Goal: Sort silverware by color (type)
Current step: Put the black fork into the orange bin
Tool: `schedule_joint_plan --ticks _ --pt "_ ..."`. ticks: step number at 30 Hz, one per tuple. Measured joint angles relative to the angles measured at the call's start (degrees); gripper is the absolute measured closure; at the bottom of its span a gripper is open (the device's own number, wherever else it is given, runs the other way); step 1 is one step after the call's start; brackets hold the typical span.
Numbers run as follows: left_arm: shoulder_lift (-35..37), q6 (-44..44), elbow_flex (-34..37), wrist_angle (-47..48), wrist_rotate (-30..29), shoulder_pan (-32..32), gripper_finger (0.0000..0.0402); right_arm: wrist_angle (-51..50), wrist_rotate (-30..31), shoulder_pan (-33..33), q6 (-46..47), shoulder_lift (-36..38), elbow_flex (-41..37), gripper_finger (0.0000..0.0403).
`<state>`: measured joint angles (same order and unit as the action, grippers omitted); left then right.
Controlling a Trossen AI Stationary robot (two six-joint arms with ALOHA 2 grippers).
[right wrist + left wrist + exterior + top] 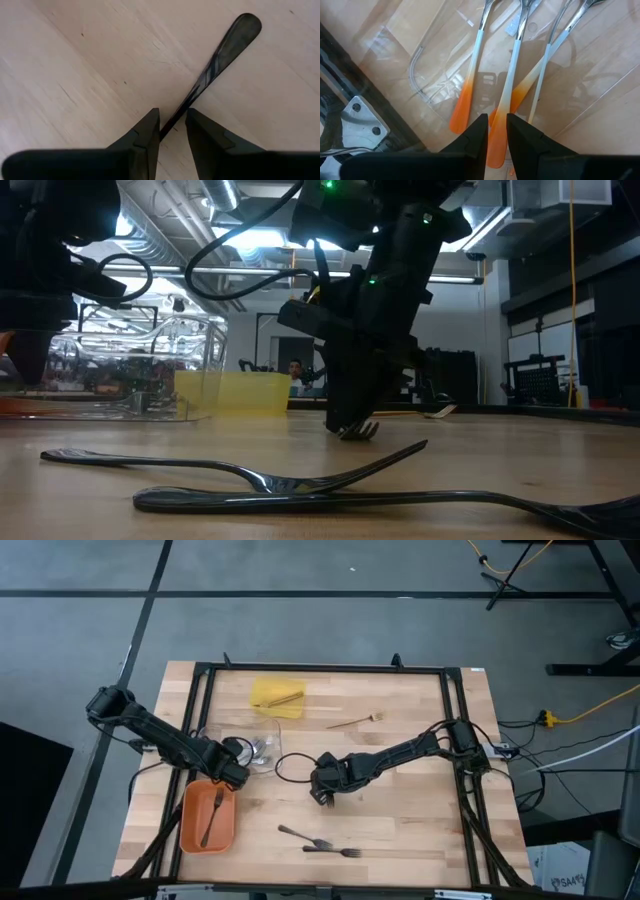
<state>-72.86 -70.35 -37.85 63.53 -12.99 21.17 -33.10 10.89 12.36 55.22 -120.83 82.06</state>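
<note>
My left gripper [238, 772] [497, 125] sits at the near edge of the clear tray [262, 736], part open above a silver utensil [512, 65] with an orange handle tip. Three more silver utensils [475, 55] lie beside it in that tray. My right gripper [322, 795] [172, 120] is at the table's middle, part open around a dark fork [220, 55]. Two dark forks [305, 836] [335, 851] lie flat near the table's near edge. Another dark fork [212, 812] lies in the orange tray [190, 825]. One gold utensil [356, 721] lies on the table, and one [283, 698] lies in the yellow tray [262, 690]. My left gripper hovers over the silver utensil's orange handle tip [496, 142] with its two fingers [479, 135] part open. The rest of the utensil reaches away from the fingers and lies in the clear tray beside the others. My right gripper straddles the dark fork at its thin neck [176, 122] with the two fingers [150, 127] part open, coming from above and pointing down. The handle [240, 27] reaches away along the table, and the tines [360, 430] stick out below the fingers.
The black frame rails [320, 668] run along the table's far, left and right sides. A black cable [290, 762] loops above the table between the two grippers. Bare wood lies between my right gripper and the right rail.
</note>
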Motion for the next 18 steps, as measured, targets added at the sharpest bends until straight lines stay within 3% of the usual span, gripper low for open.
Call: schedule_joint_plan --ticks 10,18 --pt "0.00 0.01 0.01 0.00 -0.03 0.00 0.0337 0.02 -0.74 0.02 -0.17 -0.09 -0.02 0.0314" --pt "0.00 0.02 0.02 0.02 0.22 0.00 0.0337 0.11 -0.85 0.00 -0.97 -0.16 -0.04 0.0389"
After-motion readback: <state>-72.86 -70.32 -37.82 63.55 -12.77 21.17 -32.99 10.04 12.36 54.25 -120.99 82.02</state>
